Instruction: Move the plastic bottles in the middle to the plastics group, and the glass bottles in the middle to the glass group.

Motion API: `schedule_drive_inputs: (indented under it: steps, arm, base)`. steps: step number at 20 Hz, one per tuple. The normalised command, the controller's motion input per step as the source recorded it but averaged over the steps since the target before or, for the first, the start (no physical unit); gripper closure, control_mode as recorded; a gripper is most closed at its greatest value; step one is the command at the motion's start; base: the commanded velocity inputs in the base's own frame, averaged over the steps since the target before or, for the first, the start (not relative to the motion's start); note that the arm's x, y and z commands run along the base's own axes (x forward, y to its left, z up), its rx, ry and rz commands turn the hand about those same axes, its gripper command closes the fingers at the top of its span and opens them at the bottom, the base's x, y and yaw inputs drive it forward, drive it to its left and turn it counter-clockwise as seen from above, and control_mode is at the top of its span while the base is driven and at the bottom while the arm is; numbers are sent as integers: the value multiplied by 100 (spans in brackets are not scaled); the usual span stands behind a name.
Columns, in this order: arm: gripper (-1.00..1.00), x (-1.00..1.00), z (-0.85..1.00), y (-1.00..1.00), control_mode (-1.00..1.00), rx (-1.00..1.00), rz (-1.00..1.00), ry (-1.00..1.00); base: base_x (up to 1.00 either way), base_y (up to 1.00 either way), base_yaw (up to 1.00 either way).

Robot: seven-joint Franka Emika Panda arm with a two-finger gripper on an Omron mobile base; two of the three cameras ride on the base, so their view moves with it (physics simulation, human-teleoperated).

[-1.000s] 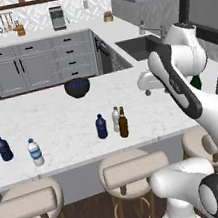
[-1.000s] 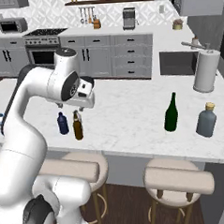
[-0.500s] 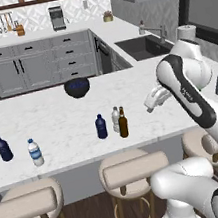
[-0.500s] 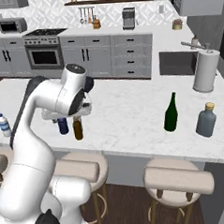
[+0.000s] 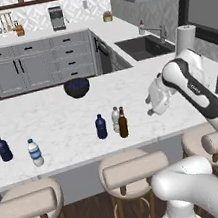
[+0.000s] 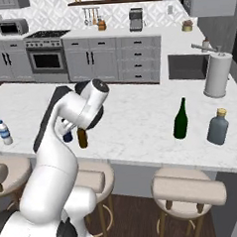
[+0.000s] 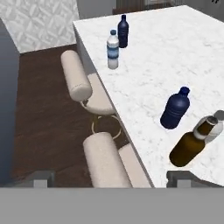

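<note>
Jaws wide open, holding nothing; brown bottle (image 7: 189,148) at 4 o'clock, navy bottle (image 7: 175,109) beside it on tabletop (image 7: 166,52)

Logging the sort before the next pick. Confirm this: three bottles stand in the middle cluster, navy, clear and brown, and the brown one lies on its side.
Not quite. The brown bottle stands upright, as the left base view shows, close beside the navy bottle and the clear bottle. The rest holds: three bottles in the middle cluster, on the counter.
</note>
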Motion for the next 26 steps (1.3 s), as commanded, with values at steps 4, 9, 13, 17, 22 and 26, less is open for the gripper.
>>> schedule_drive_inputs:
  steps: [4, 9, 13, 17, 22, 26]
  arm:
    - [-100, 27, -39, 0, -100, 26, 3, -35]
    - [-100, 31, -32, -10, -100, 31, 1, -13]
    - [-100, 43, -27, 0, -100, 27, 0, -7]
    - [-100, 46, -29, -1, -100, 26, 0, 0]
    - [-100, 55, -21, 0, -100, 17, 0, 0]
    - [-100, 46, -15, 0, -100, 5, 0, 0]
  base:
    - [0, 0, 0]
    - [0, 0, 0]
    - [0, 0, 0]
    - [0, 0, 0]
    - [0, 0, 0]
    - [0, 0, 0]
